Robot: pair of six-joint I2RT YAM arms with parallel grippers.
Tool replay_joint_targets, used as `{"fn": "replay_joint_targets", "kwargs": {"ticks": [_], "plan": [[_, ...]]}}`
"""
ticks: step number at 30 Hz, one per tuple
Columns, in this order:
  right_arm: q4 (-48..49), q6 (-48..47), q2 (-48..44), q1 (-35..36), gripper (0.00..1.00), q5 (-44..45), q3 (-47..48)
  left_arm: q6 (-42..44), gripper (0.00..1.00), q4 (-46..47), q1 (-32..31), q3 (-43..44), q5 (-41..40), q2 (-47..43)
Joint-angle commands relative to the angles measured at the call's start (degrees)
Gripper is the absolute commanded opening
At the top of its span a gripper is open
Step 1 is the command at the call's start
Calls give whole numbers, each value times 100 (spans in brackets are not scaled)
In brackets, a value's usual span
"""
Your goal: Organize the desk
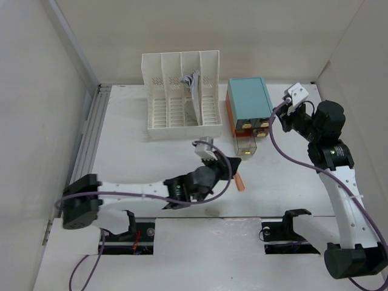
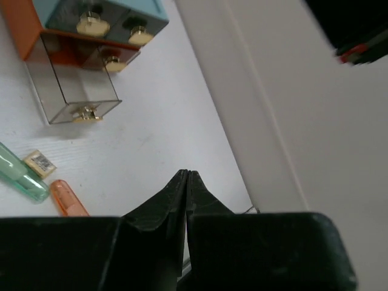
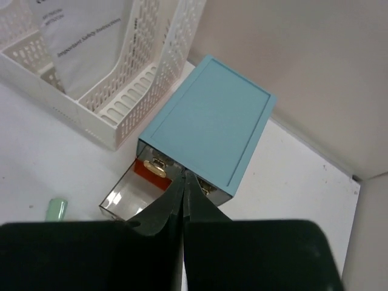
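The white desk (image 1: 133, 163) holds a teal-topped drawer box (image 1: 248, 100) whose lower clear drawer (image 1: 247, 147) is pulled open. An orange marker (image 1: 240, 182) lies in front of it. My left gripper (image 1: 232, 172) is shut and empty, just left of the marker. In the left wrist view the gripper (image 2: 187, 176) hovers over bare desk, with the orange marker (image 2: 68, 201), a green pen (image 2: 21, 176) and a small labelled block (image 2: 39, 162) to its left. My right gripper (image 1: 284, 119) is shut and empty beside the box. It points at the box front (image 3: 183, 176).
A white slotted file rack (image 1: 180, 97) with papers stands at the back, left of the drawer box; it also shows in the right wrist view (image 3: 121, 79). Side walls enclose the desk. Two rectangular cut-outs (image 1: 127, 233) lie along the near edge by the arm bases.
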Motion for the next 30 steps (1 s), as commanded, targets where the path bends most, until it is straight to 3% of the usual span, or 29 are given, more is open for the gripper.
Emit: {"fn": "replay_joint_targets", "kwargs": {"ticks": [1, 2, 3, 4, 5, 6, 8, 9, 11, 14, 15, 19, 24, 26, 30], "plan": [[-213, -356, -15, -42, 0, -597, 49, 1294, 0, 11, -72, -734, -515, -1259], [-824, -523, 99, -42, 1, -881, 50, 1298, 4, -260, -124, -876, -514, -1488], [-1179, -873, 231, -42, 13, -1127, 232, 1298, 13, -585, -124, -1008, -575, -1699], [-1556, -1024, 537, 27, 33, -1277, 339, 1298, 37, -1145, -124, -1132, -715, -2067], [-1960, -1209, 705, 219, 63, -1418, 479, 1298, 48, -1377, -124, -1437, -769, -2236], [-2713, -1376, 855, 334, 71, -1420, 620, 1211, 59, -1562, -124, -1606, -769, -2394], [-3237, -1675, 1153, 589, 85, -1088, 980, 1210, 73, -1651, -177, -2157, -586, -2842], [-3639, -1824, 1207, 921, 86, -903, 1068, 1210, 81, -1573, -177, -2335, -463, -2974], [-3949, -2036, 1409, 1300, 86, -420, 1244, 1438, 85, -1154, -282, -2669, 1, -3290], [-4880, -2510, 1917, 2065, 79, 74, 1411, 1614, 85, -1011, -396, -3048, 241, -3415], [-5022, -2511, 2024, 2337, 71, 127, 1412, 1615, 85, -1010, -536, -3101, 242, -3467], [-5059, -2643, 2166, 2769, 57, 346, 1272, 1826, 74, -1063, -897, -3163, 294, -3328], [-4435, -2713, 2262, 2884, 54, 514, 877, 1887, 49, -1466, -1249, -2882, 357, -2792], [-4365, -2626, 2473, 3007, 48, 514, 806, 1738, 48, -1712, -1364, -2768, 154, -2668], [-4031, -2221, 2649, 3077, 53, 628, 639, 1676, 49, -1713, -1425, -2846, 40, -2791]]}}
